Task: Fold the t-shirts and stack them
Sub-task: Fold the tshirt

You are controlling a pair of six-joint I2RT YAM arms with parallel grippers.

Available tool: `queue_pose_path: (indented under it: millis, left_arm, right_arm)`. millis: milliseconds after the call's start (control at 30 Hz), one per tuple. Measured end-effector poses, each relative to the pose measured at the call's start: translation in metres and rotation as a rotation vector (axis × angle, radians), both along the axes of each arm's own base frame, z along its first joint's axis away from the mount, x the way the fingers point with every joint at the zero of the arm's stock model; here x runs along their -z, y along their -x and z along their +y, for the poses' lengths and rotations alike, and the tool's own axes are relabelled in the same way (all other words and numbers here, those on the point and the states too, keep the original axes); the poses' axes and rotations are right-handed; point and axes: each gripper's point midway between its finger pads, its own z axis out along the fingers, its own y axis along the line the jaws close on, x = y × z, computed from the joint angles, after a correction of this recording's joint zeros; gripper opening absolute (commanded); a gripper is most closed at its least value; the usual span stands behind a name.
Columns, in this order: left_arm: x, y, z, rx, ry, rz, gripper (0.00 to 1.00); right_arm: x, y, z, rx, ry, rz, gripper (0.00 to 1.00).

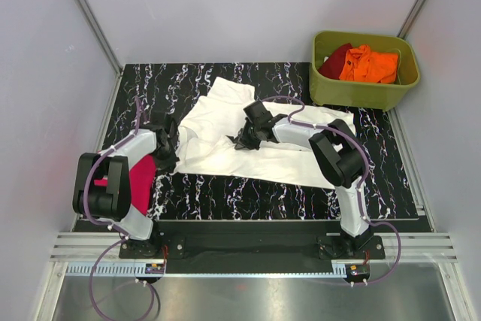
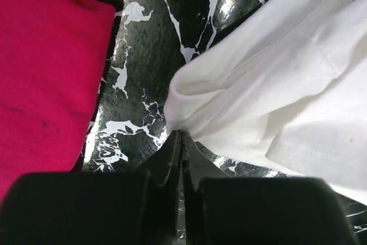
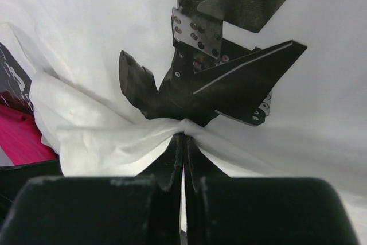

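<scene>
A white t-shirt [image 1: 218,137] with a black chest print [image 3: 218,61] lies crumpled across the middle of the table. My left gripper [image 1: 167,157] is shut on its left edge [image 2: 180,133] near the table surface. My right gripper [image 1: 242,139] is shut on a bunched fold of the white t-shirt [image 3: 183,127] right below the print. A folded magenta-pink t-shirt [image 1: 141,182] lies at the left under my left arm and shows in the left wrist view [image 2: 46,67]. Orange [image 1: 368,64] and dark red [image 1: 336,58] t-shirts lie in the tub.
An olive-green plastic tub [image 1: 364,92] stands at the back right corner. The table [image 1: 263,189] is black with white marbling. White enclosure walls and metal rails surround it on three sides.
</scene>
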Motion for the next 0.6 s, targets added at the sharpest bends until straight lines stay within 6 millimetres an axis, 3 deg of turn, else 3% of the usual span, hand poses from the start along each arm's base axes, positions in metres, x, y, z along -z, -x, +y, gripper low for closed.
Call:
queue_pose_path:
  millis: [167,233,333,467,600]
  left_arm:
    - [-0.008,-0.006,-0.002,0.033,0.011,-0.028,0.05]
    - [-0.02,-0.011,-0.004,0.048,0.024,-0.066,0.1]
    - [-0.054,-0.031,-0.011,0.072,0.059,-0.19,0.23]
    - [-0.093,-0.064,-0.031,0.121,0.159,-0.357,0.38]
    - [-0.097,-0.091,-0.071,0.21,0.341,-0.403,0.48]
  right_arm:
    - [0.002,0.0,-0.001,-0.012,0.008,-0.005,0.0]
    - [0.002,0.0,-0.001,-0.023,0.012,-0.01,0.0]
    - [0.002,0.0,-0.001,-0.036,0.016,-0.018,0.0]
    - [0.001,0.002,-0.003,-0.05,0.023,-0.024,0.0]
    - [0.001,0.009,-0.01,-0.064,0.051,-0.004,0.0]
